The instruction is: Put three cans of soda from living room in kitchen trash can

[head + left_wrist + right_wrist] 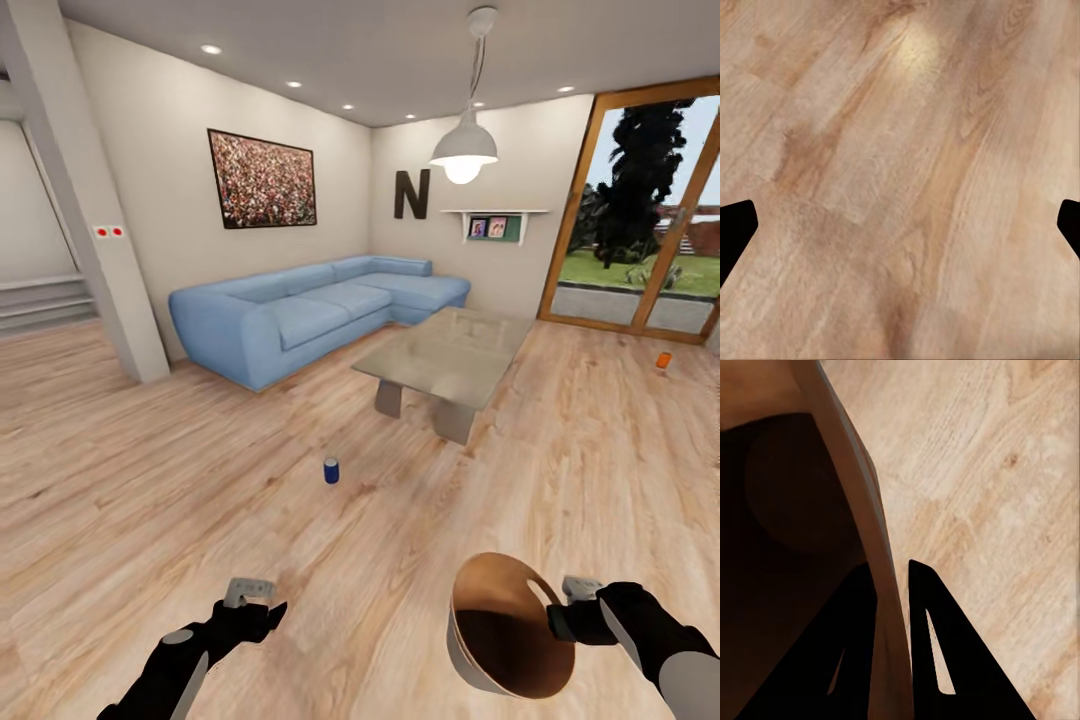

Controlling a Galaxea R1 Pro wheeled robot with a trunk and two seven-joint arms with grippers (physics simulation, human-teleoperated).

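Note:
I am in the living room. A dark blue can of soda (331, 470) stands upright on the wood floor ahead of me, well beyond my left gripper (250, 592), which hangs open and empty over bare boards (900, 225). An orange can of soda (663, 360) stands on the floor far right, near the glass doors. My right gripper (568, 612) is shut on the rim of the tash can (505, 630), a pale grey bucket with a brown inside, tilted toward me. In the right wrist view the two fingers (934, 645) pinch the tash can's wall (881, 577).
A blue corner sofa (310, 315) lines the far wall. A glass-topped low table (450, 360) stands in front of it. Wood-framed glass doors (650, 220) are at the right. A white pillar (90, 220) and steps sit at the left.

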